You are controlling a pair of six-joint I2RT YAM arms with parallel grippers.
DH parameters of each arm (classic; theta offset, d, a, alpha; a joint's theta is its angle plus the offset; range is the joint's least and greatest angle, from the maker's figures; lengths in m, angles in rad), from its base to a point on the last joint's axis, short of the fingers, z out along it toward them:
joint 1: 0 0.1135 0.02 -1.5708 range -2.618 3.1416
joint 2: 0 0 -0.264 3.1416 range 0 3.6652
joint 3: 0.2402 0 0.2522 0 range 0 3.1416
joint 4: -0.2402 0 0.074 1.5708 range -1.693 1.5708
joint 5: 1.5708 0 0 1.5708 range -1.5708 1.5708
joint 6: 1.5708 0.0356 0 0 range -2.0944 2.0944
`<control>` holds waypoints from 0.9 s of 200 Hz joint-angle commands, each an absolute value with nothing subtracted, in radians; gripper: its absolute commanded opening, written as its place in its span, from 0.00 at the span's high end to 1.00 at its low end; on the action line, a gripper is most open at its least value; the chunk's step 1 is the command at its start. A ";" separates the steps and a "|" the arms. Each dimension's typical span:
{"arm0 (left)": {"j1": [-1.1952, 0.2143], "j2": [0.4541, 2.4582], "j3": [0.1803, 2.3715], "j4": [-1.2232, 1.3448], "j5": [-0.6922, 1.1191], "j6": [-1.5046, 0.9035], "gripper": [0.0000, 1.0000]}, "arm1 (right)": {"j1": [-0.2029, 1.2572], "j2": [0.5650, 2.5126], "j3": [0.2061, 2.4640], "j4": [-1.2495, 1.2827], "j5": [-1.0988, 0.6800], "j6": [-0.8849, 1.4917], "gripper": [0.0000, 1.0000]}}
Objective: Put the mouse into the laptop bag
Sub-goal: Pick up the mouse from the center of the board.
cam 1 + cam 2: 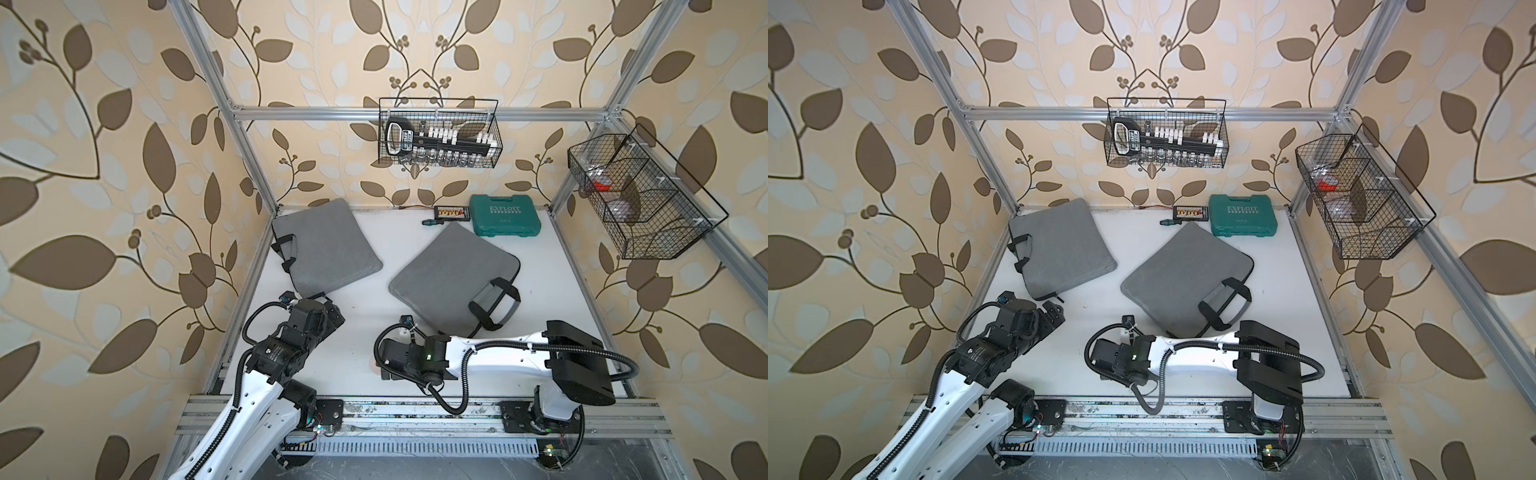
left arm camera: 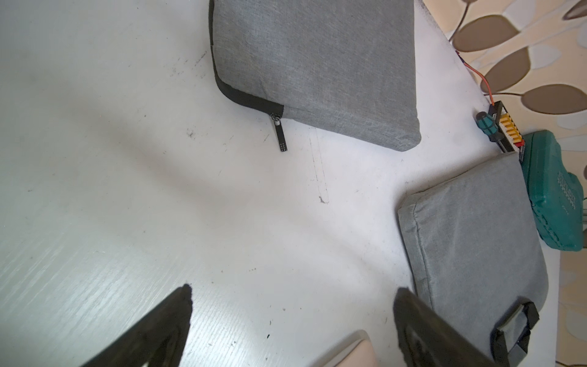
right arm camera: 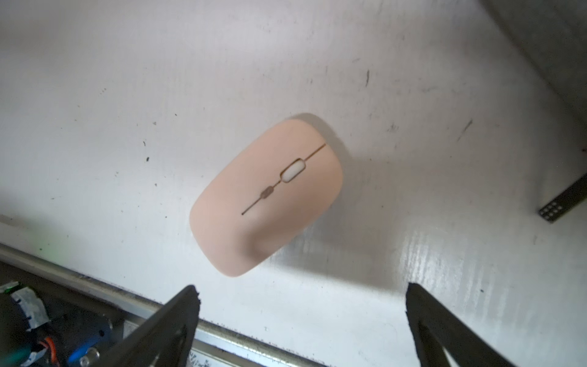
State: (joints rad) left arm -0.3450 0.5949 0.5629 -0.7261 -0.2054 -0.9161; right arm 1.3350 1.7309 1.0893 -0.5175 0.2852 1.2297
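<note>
Two grey laptop bags lie flat on the white counter (image 1: 390, 237). The left laptop bag (image 1: 328, 245) sits in the far left corner. Its handles face the left edge, and its zipper pull (image 2: 281, 133) rests on the counter at the bag's near corner. Just in front of that corner hangs the left hand (image 2: 292, 295), fingers spread wide and gripping nothing.

The mouse (image 3: 266, 197), pale pink, lies buttons up on the counter close to the front edge, between the two arms. It shows clearly only in the right wrist view. The right hand (image 3: 301, 289) hovers just beside it, fingers wide apart and not touching it.

Further right, the right laptop bag (image 1: 449, 274) lies at an angle in the middle of the counter. Its handles (image 1: 494, 307) point toward the front right, and its near edge is hidden under the right arm.

Along the far edge, by this bag's far corner, are a screwdriver (image 1: 428, 222), a small bit holder (image 1: 449, 212) and a green tool case (image 1: 505, 216). One wire basket (image 1: 440, 164) hangs on the back rail, and a second wire basket (image 1: 665, 245) hangs on the right rail.
</note>
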 commanded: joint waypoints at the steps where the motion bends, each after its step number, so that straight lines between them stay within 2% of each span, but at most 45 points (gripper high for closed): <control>1: -0.333 0.589 0.545 -0.701 -0.187 -0.901 0.01 | 1.342 1.780 1.093 -0.405 0.224 1.222 0.01; 81: -0.330 0.575 0.542 -0.706 -0.187 -0.900 0.01 | 1.288 1.953 1.258 -0.421 0.180 1.129 0.01; 104: -0.330 0.584 0.543 -0.700 -0.187 -0.899 0.01 | 1.287 1.983 1.297 -0.435 0.193 1.105 0.08; 117: -0.330 0.590 0.544 -0.699 -0.186 -0.899 0.01 | 1.291 1.995 1.316 -0.460 0.217 1.104 0.12; 180: -0.327 0.592 0.541 -0.688 -0.175 -0.899 0.01 | 1.331 2.072 1.409 -0.677 0.377 1.122 0.10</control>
State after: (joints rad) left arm -0.3386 0.5903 0.5461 -0.7055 -0.1810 -0.9154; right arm 1.3220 2.0132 1.3586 -0.5323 0.2840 1.1027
